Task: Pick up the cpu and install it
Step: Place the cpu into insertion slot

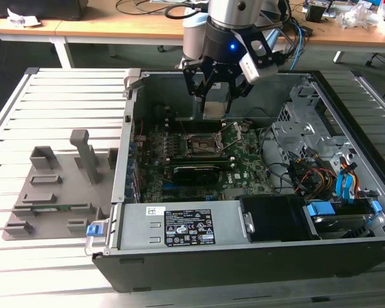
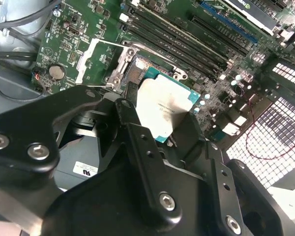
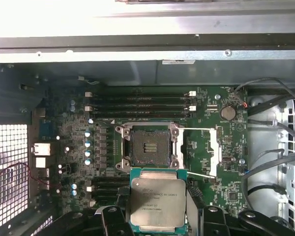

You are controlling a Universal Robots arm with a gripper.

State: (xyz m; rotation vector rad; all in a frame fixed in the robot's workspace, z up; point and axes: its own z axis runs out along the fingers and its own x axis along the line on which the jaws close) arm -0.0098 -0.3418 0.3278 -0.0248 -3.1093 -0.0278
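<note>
My gripper point(image 1: 213, 106) hangs inside the open computer case point(image 1: 346, 256), above the green motherboard point(image 1: 244, 170). It is shut on the cpu point(image 3: 157, 201), a flat square chip with a silvery top plate and a teal rim, held by two opposite edges between the black fingers point(image 3: 192, 206). In the second wrist view the cpu point(image 2: 164, 110) is tilted over the board. The black square socket point(image 3: 148, 146) lies open just beyond the chip, with its metal frame point(image 3: 206, 147) swung aside. In the exterior view the socket point(image 1: 204, 144) sits a little below the gripper.
A long dark card point(image 1: 196, 172) lies beside the socket, and memory slots point(image 3: 140, 103) run on its other side. A power supply point(image 1: 179, 228) sits at the case's near wall. Drive cage and cables point(image 1: 314, 167) crowd the exterior view's right. A grey fixture tray point(image 1: 58, 186) lies outside, left.
</note>
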